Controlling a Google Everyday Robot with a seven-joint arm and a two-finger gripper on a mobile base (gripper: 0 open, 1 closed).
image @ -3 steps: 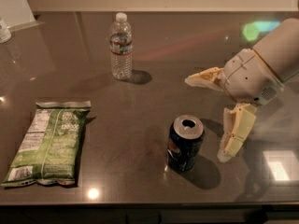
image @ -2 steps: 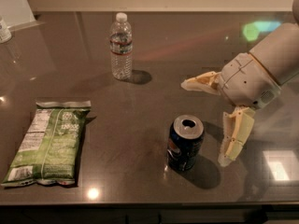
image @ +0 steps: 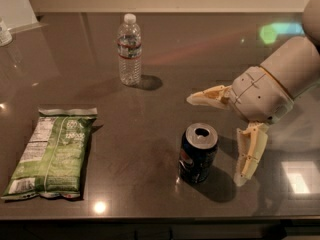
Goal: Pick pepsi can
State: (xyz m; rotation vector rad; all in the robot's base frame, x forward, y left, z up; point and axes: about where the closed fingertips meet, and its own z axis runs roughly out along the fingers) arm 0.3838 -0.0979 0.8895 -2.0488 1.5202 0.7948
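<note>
The main risk here is a knock rather than a miss. The gripper hangs just right of the pepsi can with its jaws spread wide and nothing between them. One finger points left above and behind the can, and the other finger hangs down close beside the can's right wall. If the arm moves in off-centre, the lower finger would probably strike the wall first and push or tip the can. The dark tabletop looks glossy, so the can may slide easily, and the front edge is not far off. The lid's mouth looks open, so a tip could spill any liquid inside. The can stands upright near the front edge, right of the middle. It is short and dark blue, with a silver top and a round logo low on its front. It stands well apart from the water bottle near the back edge and the green snack bag toward the front left corner.
</note>
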